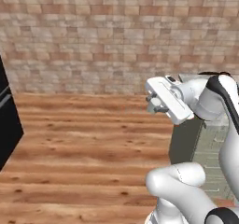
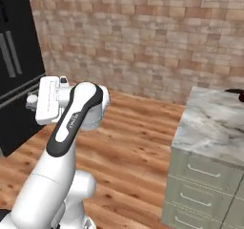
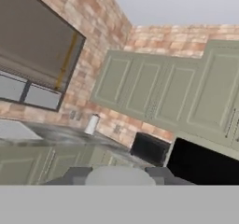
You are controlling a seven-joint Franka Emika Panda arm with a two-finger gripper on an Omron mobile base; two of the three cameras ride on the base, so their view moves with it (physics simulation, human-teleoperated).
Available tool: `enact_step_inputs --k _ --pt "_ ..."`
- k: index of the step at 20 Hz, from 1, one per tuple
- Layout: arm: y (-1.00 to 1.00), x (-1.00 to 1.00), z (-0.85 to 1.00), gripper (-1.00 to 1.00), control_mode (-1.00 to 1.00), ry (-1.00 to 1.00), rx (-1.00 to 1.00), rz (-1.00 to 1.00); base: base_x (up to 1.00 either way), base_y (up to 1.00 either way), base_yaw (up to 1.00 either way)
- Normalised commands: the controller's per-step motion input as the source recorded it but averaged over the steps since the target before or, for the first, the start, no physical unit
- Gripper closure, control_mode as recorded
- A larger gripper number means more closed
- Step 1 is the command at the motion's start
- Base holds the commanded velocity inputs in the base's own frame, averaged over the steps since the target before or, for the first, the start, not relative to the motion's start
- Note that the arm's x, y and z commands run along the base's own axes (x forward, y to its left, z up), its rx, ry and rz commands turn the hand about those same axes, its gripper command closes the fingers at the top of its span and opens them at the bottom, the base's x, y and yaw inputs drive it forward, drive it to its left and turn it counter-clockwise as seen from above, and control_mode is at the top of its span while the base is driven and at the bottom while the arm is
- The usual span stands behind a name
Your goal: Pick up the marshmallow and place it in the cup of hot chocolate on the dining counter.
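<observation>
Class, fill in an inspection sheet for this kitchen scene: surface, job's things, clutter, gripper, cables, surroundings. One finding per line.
Surface: grey-white veined marble counter top over sage green drawers.
Job's things: nothing seen for certain; a dark shape at the counter's far edge is cut off.
Clutter: a white roll and a black box-like appliance on the far counter.
Gripper: white hand raised over the wooden plank floor; finger state unclear.
Cables: nothing seen.
Surroundings: tan brick wall, black appliance, sage green wall cabinets.
</observation>
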Motion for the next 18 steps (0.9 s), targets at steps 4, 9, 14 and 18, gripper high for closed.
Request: enact_step_inputs --k 4,9,14,18 --pt "0.0 0.0 0.0 1.0 1.0 0.0 0.0 0.0 0.01 0.06 -0.71" --pt "0.0 0.0 0.0 1.0 1.0 0.0 0.0 0.0 0.19 0.72 -0.7" --pt "0.0 0.0 0.0 1.0 1.0 0.0 0.0 0.0 0.31 0.9 -0.7" --pt "0.0 0.0 0.0 1.0 1.0 0.0 0.0 0.0 0.44 0.99 -0.66"
